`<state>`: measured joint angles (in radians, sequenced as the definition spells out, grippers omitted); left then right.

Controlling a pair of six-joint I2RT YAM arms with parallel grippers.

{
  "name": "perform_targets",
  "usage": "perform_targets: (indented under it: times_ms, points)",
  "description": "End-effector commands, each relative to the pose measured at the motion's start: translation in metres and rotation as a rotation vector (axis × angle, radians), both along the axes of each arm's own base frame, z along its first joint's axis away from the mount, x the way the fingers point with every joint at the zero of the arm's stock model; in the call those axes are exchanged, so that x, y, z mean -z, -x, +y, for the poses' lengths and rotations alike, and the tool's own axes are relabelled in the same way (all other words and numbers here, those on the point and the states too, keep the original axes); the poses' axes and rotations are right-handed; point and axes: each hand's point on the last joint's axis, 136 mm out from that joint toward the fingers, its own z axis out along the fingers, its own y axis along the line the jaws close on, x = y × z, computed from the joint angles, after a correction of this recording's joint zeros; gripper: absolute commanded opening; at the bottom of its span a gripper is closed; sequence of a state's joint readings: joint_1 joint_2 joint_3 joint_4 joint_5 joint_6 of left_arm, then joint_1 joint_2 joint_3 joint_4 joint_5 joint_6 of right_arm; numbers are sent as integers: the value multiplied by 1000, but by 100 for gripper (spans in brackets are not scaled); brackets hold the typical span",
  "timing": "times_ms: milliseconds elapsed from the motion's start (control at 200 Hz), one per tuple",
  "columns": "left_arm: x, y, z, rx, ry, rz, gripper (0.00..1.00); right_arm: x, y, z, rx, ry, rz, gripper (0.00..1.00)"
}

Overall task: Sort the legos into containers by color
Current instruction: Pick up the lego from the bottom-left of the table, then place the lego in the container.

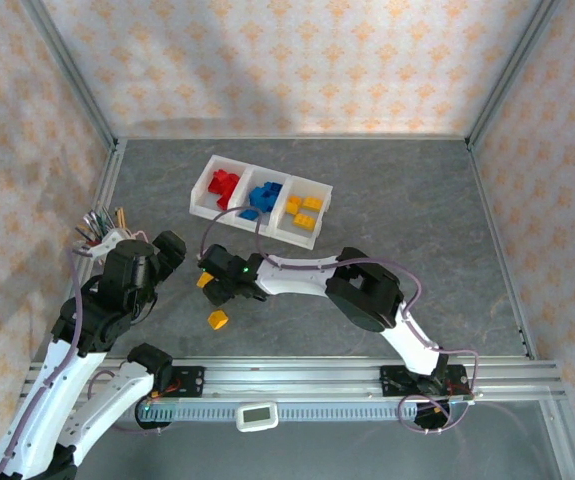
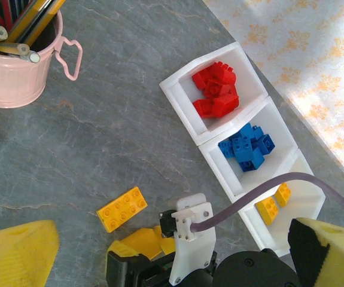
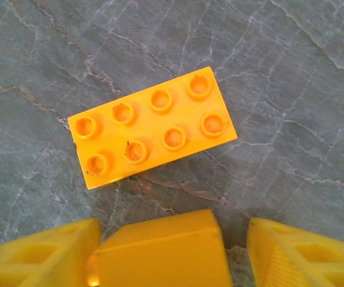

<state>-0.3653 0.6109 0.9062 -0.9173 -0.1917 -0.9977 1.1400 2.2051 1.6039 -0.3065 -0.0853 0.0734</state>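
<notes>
At the left of the top view the left gripper (image 1: 171,250) hovers with its fingers (image 2: 16,254) spread fully apart and holding nothing. The pink cup (image 2: 16,75) of pencils sits in the upper left of its wrist view. In the middle, the right gripper (image 3: 166,254) hangs low over the table (image 3: 291,72). A yellow-orange block (image 3: 160,239), likely a brick, sits between its jaws, touching the left one with a dark gap at the right, so I cannot tell whether it is clamped. Just ahead lies a loose 2-by-4 yellow brick (image 3: 152,127), flat with 8 studs up, its long axis running lower left to upper right in the right wrist frame. The step looks like a pick: centre the jaws on the block, close squarely, and lift straight up so the 2-by-4 is not nudged. To the right, the tray (image 2: 186,119) holds red, blue and yellow bricks sorted into 3 compartments. The yellow compartment (image 2: 300,194) is the lower-right one.
</notes>
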Motion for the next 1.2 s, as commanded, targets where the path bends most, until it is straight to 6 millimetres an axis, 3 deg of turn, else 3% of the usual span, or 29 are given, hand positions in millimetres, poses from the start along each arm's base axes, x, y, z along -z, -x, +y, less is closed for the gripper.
perform_targets:
  times_ms: [0, 160, 330, 410, 526, 656, 761, 866, 1006, 1096, 1196]
  points:
    - [7, 1, 6, -23, -26, 24, 99, -9, -6, 0, 3, 8, -31, 56]
    - [2, -4, 3, -10, -26, 10, 100, -31, -12, -10, 37, -21, -30, 42]
    - [-4, -17, -6, 27, -33, -5, 100, -78, -37, -41, 138, -103, -36, 40]
    - [-6, -27, -13, 54, -31, -15, 99, -99, -61, -69, 226, -132, -57, 40]
    - [-8, -45, -28, 110, -17, -33, 100, -112, -105, -121, 381, -116, -109, 40]
    - [-3, -67, -43, 154, -9, -43, 100, -112, -154, -181, 549, -86, -135, 40]
    - [2, -82, -52, 178, 0, -45, 99, -106, -186, -210, 625, -70, -159, 40]
    - [7, -92, -57, 187, -5, -36, 100, -98, -211, -218, 646, -50, -174, 41]
    - [7, -98, -57, 182, -14, -39, 99, -97, -240, -215, 659, -33, -194, 59]
    - [3, -99, -59, 187, -8, -48, 99, -108, -245, -209, 650, -48, -195, 64]
    - [-1, -94, -55, 180, -14, -49, 100, -123, -235, -205, 636, -78, -197, 69]
